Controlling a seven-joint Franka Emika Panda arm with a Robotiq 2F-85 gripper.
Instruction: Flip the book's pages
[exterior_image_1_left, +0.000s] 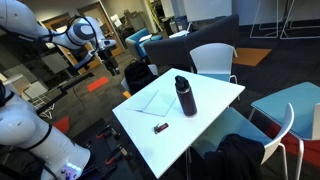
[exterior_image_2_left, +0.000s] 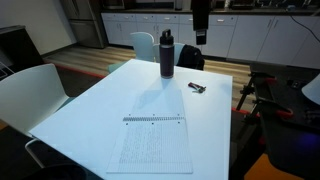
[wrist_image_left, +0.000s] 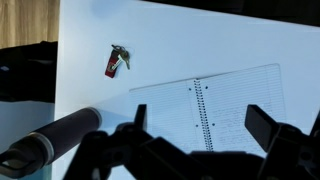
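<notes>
Office lounge backdrop in an exterior view, sofas and chairs around a white surface (exterior_image_1_left: 215, 95); book (exterior_image_1_left: 150, 100) flat on it, near a dark bottle (exterior_image_1_left: 186, 96) and a small red-tipped object (exterior_image_1_left: 160, 127). In an exterior view, book (exterior_image_2_left: 155, 143) toward the near edge, well apart from both. Wrist view: seemingly open either side of a spiral binding (wrist_image_left: 203, 115), pages (wrist_image_left: 240, 110) beneath the claw (wrist_image_left: 200, 120), spread wide, gripping nothing. Likely light, thin, floppy; best lifted singly at a free outer edge.
</notes>
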